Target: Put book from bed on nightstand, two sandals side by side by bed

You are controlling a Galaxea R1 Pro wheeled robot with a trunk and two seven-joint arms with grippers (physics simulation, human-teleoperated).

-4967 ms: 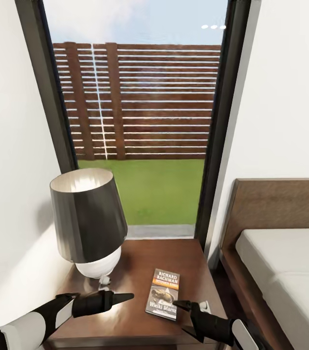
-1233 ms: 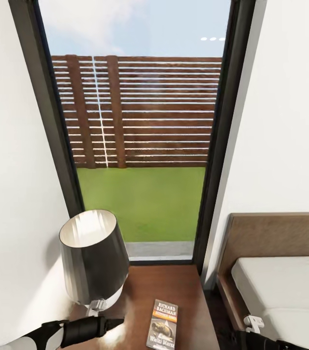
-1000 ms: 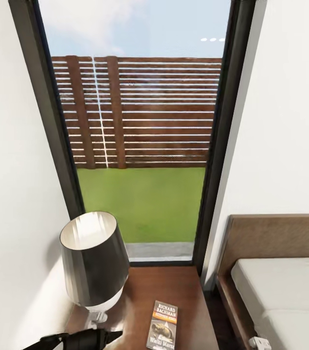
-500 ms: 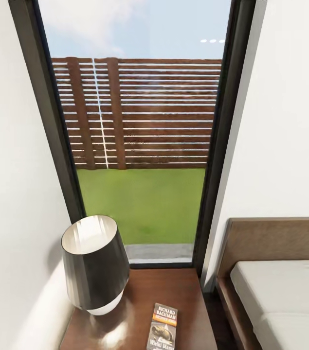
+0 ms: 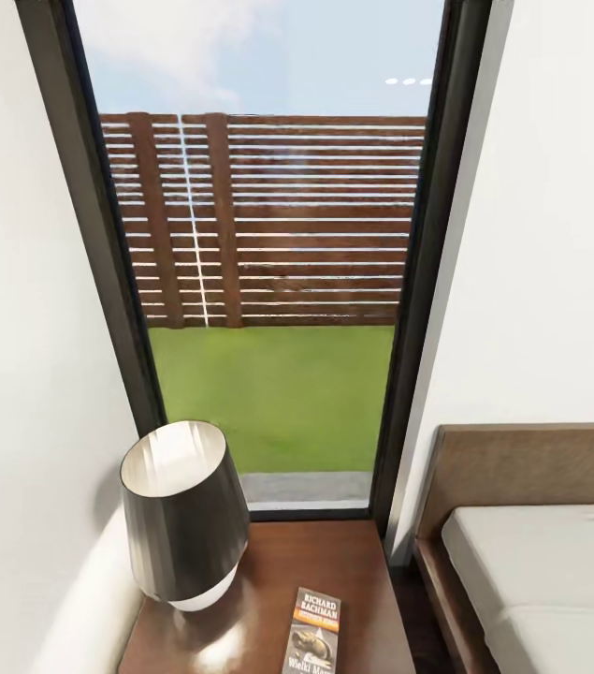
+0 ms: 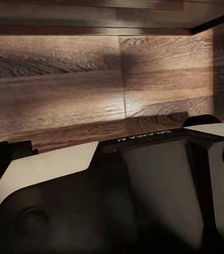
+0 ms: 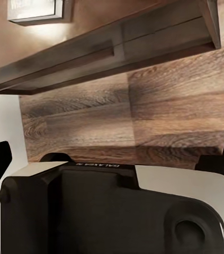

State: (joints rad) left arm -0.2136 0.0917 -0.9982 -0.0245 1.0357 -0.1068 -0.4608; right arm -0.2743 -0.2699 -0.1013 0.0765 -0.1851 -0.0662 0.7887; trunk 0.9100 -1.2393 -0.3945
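While the head view looked toward the tall window (image 5: 278, 281), the book (image 5: 314, 634) lay flat on the nightstand (image 5: 334, 571), near its front edge, with the lamp (image 5: 184, 515) at its left rear corner. The bed (image 5: 540, 580) stood beside it. Both end effectors were open.

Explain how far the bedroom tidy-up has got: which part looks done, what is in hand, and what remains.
Done: the book lies flat on the nightstand, beside the lamp, off the bed. In hand: nothing visible; the wrist views face wood-plank floor. Left: setting the two sandals side by side next to the bed.
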